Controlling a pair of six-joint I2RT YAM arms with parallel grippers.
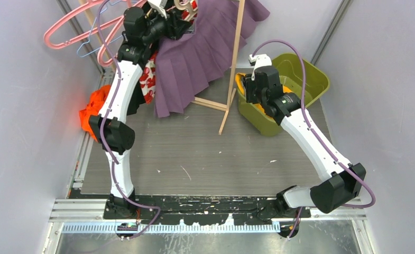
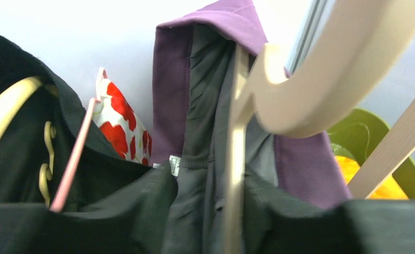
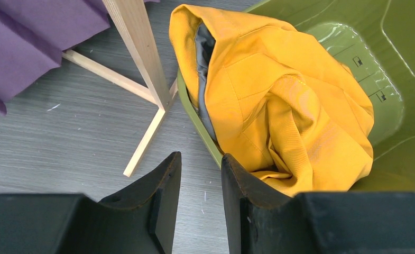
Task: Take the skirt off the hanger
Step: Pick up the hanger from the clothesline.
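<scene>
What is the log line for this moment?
left gripper: at purple skirt, grip unclear | right gripper: jaws slightly apart, empty, above green bin | skirt on hanger

**A:** From where does the top camera look?

**B:** From high up behind the near edge. It faces down on the whole grey table (image 1: 194, 153), from far away.

**A:** And the left wrist camera?

**B:** It is very near the purple skirt (image 2: 168, 95) and looks roughly level past a cream hanger (image 2: 321, 69).

**A:** The right wrist one?

**B:** It looks down, close over the green bin (image 3: 400, 63) with the yellow garment (image 3: 279, 95) in it. All three views share the skirt and the bin.
</scene>
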